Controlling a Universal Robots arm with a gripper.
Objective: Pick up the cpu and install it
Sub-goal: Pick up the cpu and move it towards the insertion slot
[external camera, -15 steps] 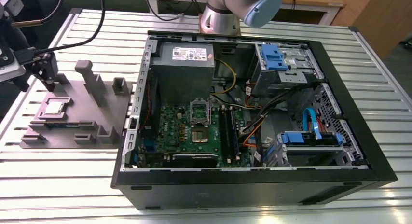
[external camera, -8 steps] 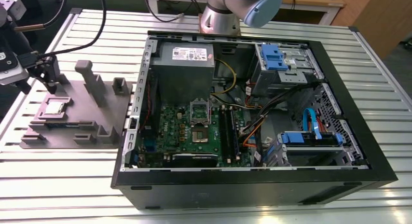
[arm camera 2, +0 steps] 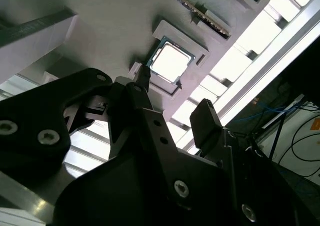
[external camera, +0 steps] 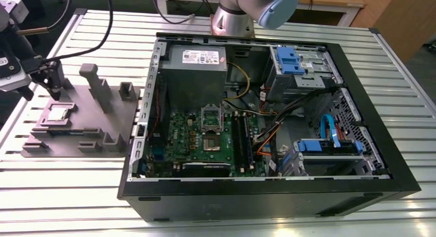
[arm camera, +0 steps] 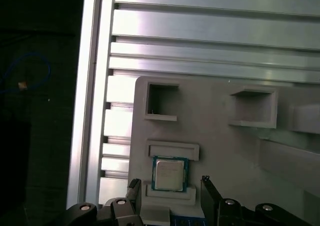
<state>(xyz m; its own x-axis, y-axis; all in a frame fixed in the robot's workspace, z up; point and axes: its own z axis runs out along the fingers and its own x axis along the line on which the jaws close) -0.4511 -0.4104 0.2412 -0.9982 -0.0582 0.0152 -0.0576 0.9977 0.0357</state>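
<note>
Far left of exterior view: gripper (external camera: 42, 85) hangs just above grey fixture block (external camera: 85, 122), fingers spread, nothing held.
Cpu (external camera: 58, 113) lies flat in its recess on block, left of centre, untouched.
First wrist view: fingers (arm camera: 134, 188) straddle cpu (arm camera: 170, 174), one each side, not touching.
Step, as judged: grasp.
To do well: centre chip between fingers, descend square, pinch opposite edges only, avoid recess walls, lift level.
Centre of exterior view: open computer case (external camera: 272, 188), motherboard socket (external camera: 212, 125) well apart from cpu.

one cpu (arm camera: 170, 174), one tool (arm camera: 169, 182), one grey holder block (external camera: 95, 120), one open computer case (external camera: 272, 191).
</note>
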